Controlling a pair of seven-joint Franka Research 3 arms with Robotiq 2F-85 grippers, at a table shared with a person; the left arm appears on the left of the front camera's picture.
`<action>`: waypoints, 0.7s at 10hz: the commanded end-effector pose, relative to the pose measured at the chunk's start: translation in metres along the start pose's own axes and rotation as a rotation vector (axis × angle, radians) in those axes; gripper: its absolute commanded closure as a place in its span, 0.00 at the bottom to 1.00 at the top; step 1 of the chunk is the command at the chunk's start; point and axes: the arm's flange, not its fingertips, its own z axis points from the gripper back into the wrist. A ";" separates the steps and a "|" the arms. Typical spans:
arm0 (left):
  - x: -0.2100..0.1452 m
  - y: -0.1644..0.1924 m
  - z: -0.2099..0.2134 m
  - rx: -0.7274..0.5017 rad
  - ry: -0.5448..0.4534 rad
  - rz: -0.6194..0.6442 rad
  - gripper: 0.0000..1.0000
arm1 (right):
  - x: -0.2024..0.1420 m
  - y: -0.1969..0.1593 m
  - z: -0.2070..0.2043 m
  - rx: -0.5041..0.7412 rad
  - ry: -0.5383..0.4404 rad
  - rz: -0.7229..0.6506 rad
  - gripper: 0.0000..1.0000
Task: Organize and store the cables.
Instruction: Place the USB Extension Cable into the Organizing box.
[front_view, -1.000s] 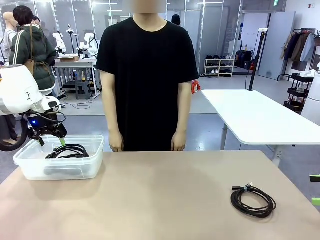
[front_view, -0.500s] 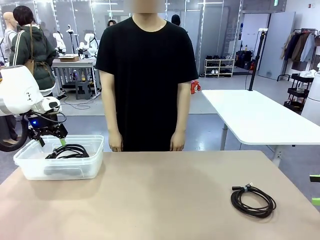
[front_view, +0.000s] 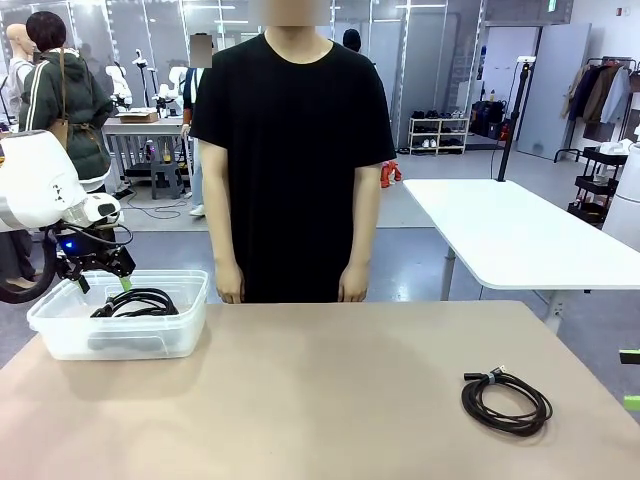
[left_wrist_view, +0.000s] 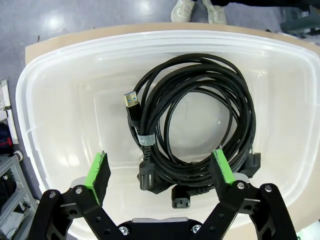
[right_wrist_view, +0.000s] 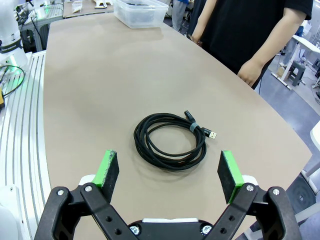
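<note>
Black coiled cables (left_wrist_view: 200, 115) lie in a clear plastic bin (left_wrist_view: 50, 70), some with chunky plugs and one with a USB plug. My left gripper (left_wrist_view: 160, 170) hangs open just above them, holding nothing. In the front view that gripper (front_view: 100, 283) is over the bin (front_view: 60, 335) at the table's far left, with the cables (front_view: 135, 302) below it. Another coiled black cable (front_view: 506, 402) lies on the table at the near right. My right gripper (right_wrist_view: 170, 175) stands open above and short of this coil (right_wrist_view: 170, 141); its green pads (front_view: 632, 402) show at the picture's right edge.
A person in a black shirt stands at the far edge of the table, hands (front_view: 232, 290) hanging by the edge. One hand (right_wrist_view: 248, 77) shows beyond the coil in the right wrist view, and the bin (right_wrist_view: 140, 12) far off. A white table (front_view: 520, 235) stands behind.
</note>
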 end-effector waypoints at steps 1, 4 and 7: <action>0.000 0.001 0.000 0.001 0.000 -0.002 0.00 | 0.003 -0.001 0.001 -0.008 -0.010 -0.007 0.00; -0.025 -0.021 0.045 -0.109 -0.053 -0.159 0.00 | 0.003 -0.001 0.001 -0.008 -0.010 -0.007 0.00; -0.112 -0.012 0.096 -0.178 -0.127 -0.414 0.00 | 0.003 -0.001 0.001 -0.008 -0.010 -0.007 0.00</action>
